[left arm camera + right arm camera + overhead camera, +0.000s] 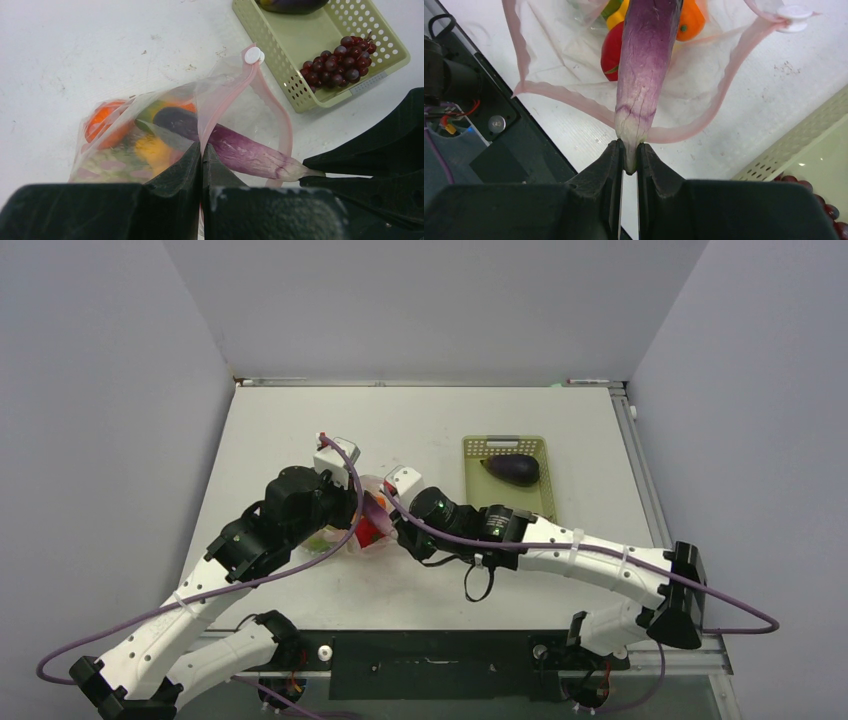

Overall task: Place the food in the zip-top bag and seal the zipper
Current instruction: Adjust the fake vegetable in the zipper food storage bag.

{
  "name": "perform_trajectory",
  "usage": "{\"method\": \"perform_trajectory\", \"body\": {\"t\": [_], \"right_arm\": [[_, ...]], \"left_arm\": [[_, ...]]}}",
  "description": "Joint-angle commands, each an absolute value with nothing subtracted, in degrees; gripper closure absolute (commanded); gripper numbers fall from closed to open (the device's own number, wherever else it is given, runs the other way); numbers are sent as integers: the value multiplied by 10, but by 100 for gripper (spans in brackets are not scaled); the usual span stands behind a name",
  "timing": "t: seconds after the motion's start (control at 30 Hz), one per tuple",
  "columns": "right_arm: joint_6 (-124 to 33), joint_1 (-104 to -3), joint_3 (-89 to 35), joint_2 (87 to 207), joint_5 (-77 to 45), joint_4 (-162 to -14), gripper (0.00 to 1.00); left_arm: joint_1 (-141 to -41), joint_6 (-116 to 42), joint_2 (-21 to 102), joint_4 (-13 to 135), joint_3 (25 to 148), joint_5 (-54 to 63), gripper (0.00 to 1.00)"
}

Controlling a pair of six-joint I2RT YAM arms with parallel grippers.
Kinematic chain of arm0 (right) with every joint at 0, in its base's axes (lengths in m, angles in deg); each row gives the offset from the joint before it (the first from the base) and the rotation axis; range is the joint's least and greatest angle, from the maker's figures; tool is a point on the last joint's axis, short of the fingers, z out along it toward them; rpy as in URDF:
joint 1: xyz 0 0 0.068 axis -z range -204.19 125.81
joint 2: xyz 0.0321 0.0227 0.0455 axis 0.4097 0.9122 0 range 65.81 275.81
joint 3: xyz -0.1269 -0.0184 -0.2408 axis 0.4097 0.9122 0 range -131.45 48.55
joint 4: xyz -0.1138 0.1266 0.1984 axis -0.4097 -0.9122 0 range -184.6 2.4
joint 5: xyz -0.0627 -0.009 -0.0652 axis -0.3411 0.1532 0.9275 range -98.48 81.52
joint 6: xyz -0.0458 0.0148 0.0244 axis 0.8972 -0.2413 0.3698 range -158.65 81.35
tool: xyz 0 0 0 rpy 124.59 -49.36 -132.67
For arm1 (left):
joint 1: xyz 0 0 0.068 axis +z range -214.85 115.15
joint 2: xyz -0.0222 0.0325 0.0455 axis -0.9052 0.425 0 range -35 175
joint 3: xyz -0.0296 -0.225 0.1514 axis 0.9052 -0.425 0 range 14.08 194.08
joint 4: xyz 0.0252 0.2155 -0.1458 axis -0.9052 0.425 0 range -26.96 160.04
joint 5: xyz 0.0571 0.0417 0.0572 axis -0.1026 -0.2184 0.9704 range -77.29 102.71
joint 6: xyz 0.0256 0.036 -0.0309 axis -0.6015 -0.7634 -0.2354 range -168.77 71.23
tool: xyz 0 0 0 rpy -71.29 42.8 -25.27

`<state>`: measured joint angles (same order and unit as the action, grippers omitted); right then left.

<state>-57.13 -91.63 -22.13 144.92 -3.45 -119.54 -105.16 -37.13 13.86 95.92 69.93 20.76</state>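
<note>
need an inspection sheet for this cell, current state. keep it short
Surface: white table, lightly scuffed, no spills seen.
Job's things: zip-top bag with its mouth open; orange, tomato and yellow pepper inside; long purple eggplant partway through the mouth; grapes and dark eggplant in the mesh basket.
Clutter: nothing seen.
Grippers: left gripper jaws shut on the zipper; right gripper jaws shut on the long purple eggplant's stem end.
Cables: purple cable along each arm; black loop under the right arm.
Surroundings: grey walls on three sides.
</note>
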Motion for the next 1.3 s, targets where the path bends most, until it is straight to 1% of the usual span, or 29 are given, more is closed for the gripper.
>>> {"method": "perform_trajectory", "body": {"t": [0.0,0.37,0.83,1.0,1.07,1.13,1.2,1.27], "right_arm": [[-573,-907,-257,1472,-58,-1157,95],[-625,-874,-279,1545,-98,-1108,95],[-701,-878,-275,1603,-114,-986,94],[-712,-883,-265,1614,-142,-946,82],[-711,-886,-266,1621,-156,-942,75],[-706,-888,-266,1622,-161,-941,69],[-703,-889,-263,1617,-161,-942,60],[-698,-889,-259,1609,-159,-946,55]], "left_arm": [[-1048,-366,133,941,707,198,100],[-1048,-366,128,939,707,194,100],[-1048,-365,127,936,707,184,100],[-1048,-365,125,937,706,185,100],[-1048,-365,125,937,707,186,100],[-1048,-365,125,937,707,187,100],[-1048,-366,125,937,706,189,100],[-1048,-366,124,937,707,190,100]]}}
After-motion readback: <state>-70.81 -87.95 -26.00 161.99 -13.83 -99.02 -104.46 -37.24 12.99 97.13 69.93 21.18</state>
